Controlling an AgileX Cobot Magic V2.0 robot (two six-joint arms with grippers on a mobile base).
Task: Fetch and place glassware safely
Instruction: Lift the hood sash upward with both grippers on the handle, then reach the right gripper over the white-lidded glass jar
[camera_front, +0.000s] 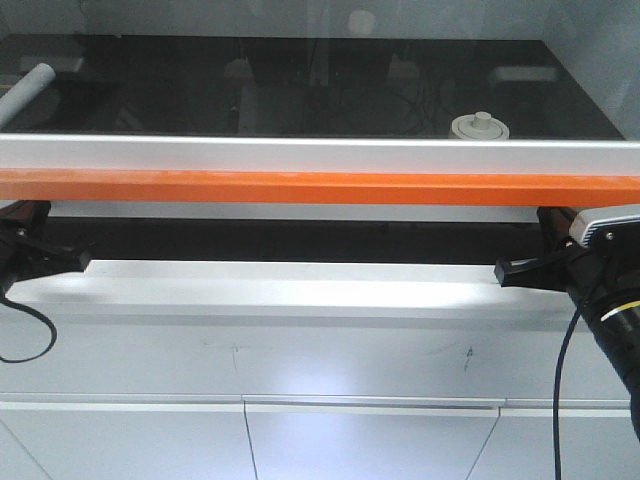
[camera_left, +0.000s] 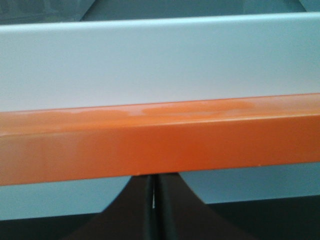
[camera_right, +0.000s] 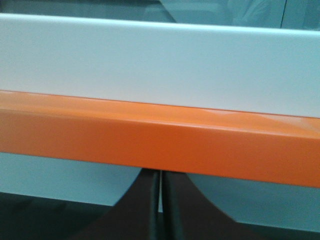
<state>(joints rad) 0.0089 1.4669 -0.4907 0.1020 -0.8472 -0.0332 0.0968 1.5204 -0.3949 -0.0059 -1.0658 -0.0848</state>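
The glassware shows only its cream-white round lid with a central knob, on the dark worktop at the back right, behind the orange bar. The jar's glass body is hidden by the silver rail. My left gripper sits low at the left, below the bar, its jaws shut and empty. My right gripper sits low at the right, also shut and empty. In the left wrist view the left gripper points at the orange bar. In the right wrist view the right gripper points at the same bar.
A silver rail and the orange bar run across the front of the dark worktop. A white cylindrical tube lies at the far left. White cabinet fronts stand below a white ledge.
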